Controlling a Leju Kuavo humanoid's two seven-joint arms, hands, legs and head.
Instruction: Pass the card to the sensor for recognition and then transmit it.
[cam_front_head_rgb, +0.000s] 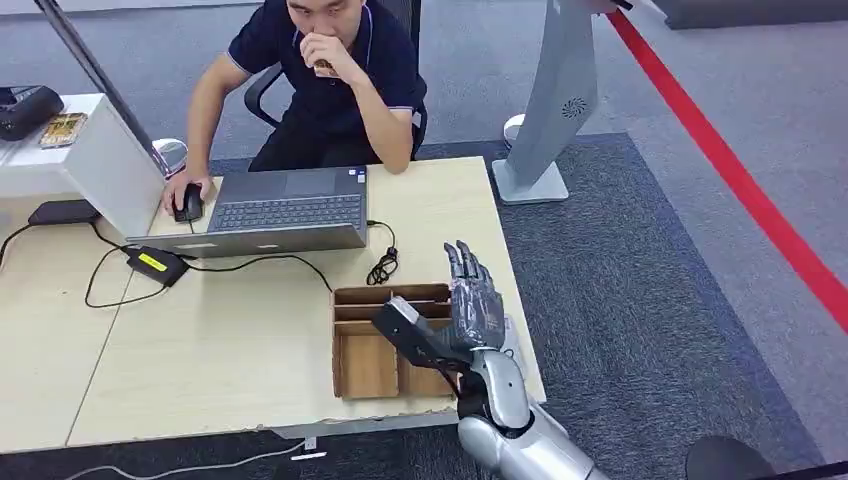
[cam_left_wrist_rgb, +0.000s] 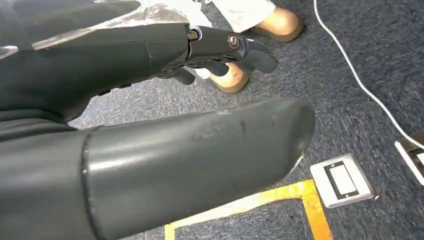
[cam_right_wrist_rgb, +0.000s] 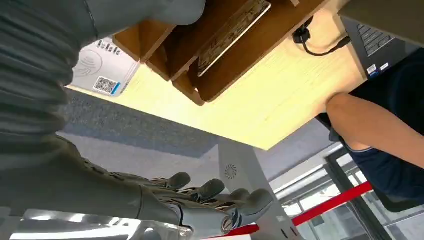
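My right hand (cam_front_head_rgb: 470, 310) is raised over the near right corner of the table, fingers straight and apart, with nothing in it. It hovers above a wooden divided box (cam_front_head_rgb: 365, 365). In the right wrist view a patterned card (cam_right_wrist_rgb: 232, 32) lies in one slot of the box (cam_right_wrist_rgb: 260, 55), well apart from the fingers (cam_right_wrist_rgb: 215, 197). A white sensor plate with a QR code (cam_right_wrist_rgb: 102, 70) lies on the table right beside the box. My left hand (cam_left_wrist_rgb: 220, 50) hangs over the carpet, its fingers loosely extended and holding nothing.
A person sits at the far side with a laptop (cam_front_head_rgb: 285, 210) and mouse (cam_front_head_rgb: 188, 203). A coiled cable (cam_front_head_rgb: 383, 265) lies behind the box, and a power adapter well to the left of it. A grey stand (cam_front_head_rgb: 550, 110) rises right of the table. A floor socket (cam_left_wrist_rgb: 342, 180) shows under my left hand.
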